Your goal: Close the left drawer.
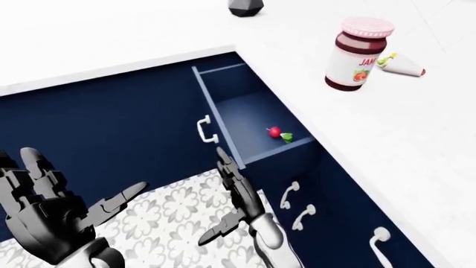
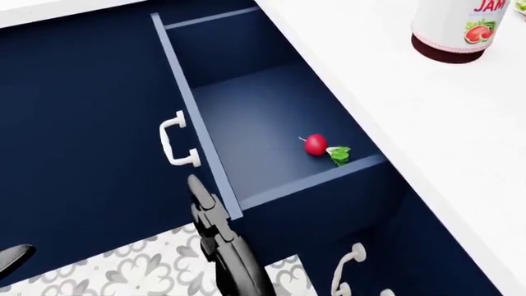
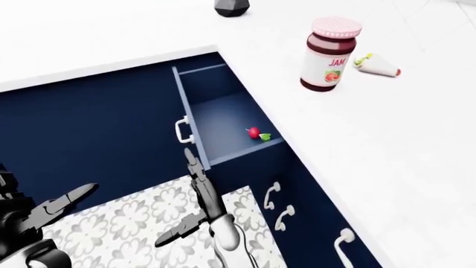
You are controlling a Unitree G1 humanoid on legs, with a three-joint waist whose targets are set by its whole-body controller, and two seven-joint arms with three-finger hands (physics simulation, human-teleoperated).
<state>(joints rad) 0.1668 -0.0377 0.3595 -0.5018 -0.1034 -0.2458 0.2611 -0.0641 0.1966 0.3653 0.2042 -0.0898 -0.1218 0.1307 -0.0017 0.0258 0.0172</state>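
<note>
The left drawer stands pulled out from under the white counter, with its dark blue front panel and white handle toward the views' left. A red radish lies inside it. My right hand is open, its long fingers pointing up at the lower end of the drawer front, just below the handle; I cannot tell whether they touch it. My left hand is open and empty at the left-eye view's lower left, away from the drawer.
A jam jar, a white piping bag and a black faceted object sit on the counter. Three more white handles line the cabinet fronts to the drawer's right. A patterned floor lies below my hands.
</note>
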